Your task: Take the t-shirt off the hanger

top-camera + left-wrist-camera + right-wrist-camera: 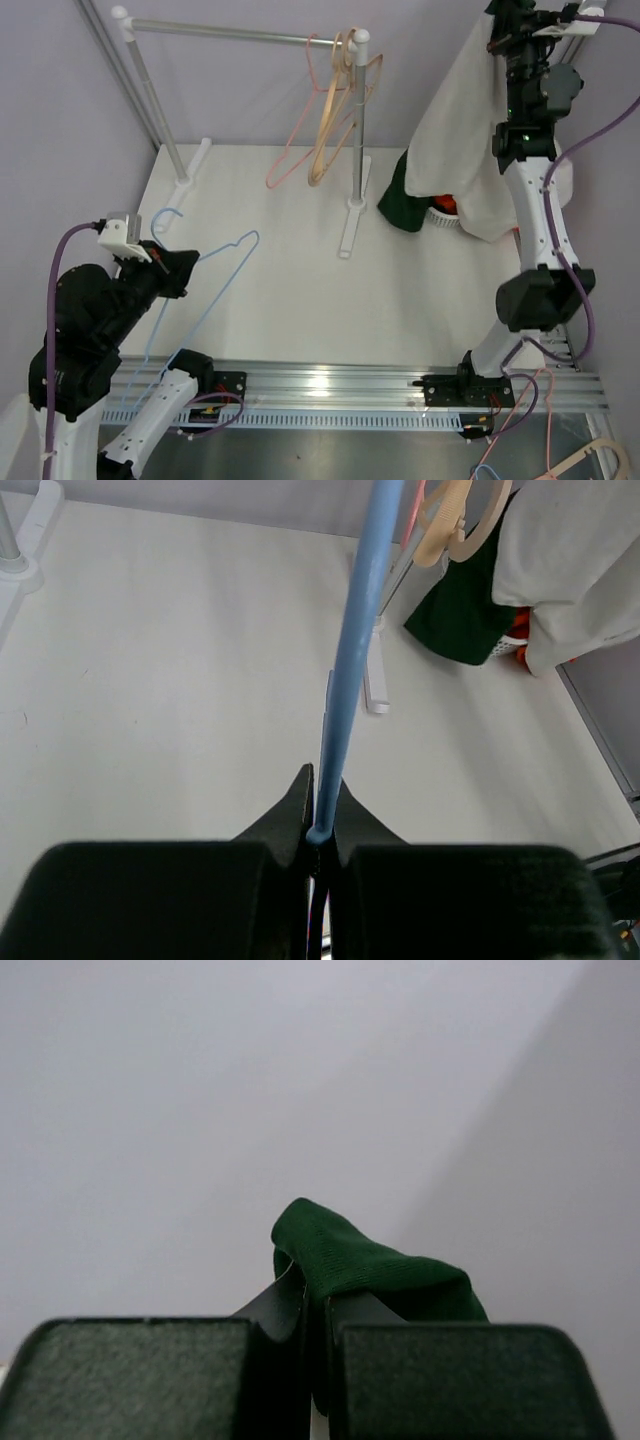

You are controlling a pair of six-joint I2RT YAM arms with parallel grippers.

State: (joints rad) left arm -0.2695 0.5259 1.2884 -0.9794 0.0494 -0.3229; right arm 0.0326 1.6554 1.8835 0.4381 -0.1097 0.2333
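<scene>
My right gripper (pixel 497 28) is raised high at the back right, shut on a fold of dark green ribbed fabric (pixel 345 1255) of the t-shirt. The off-white t-shirt (pixel 455 130) hangs down from it, free of any hanger, and also shows in the left wrist view (pixel 570 550). A dark green part (pixel 405 200) lies at its lower left. My left gripper (pixel 188 265) is shut on the thin blue hanger (pixel 228 262) at the near left, held well above the table. Its blue wire (pixel 355 650) runs up from between my left gripper's (pixel 322 810) jaws.
A clothes rack (pixel 230 35) with a metal rail stands at the back, with pink and wooden hangers (pixel 330 120) on its right end and white feet (pixel 352 215). A white basket with orange cloth in it sits behind the hanging shirt. The white table (pixel 300 280) ends at an aluminium rail (pixel 340 385).
</scene>
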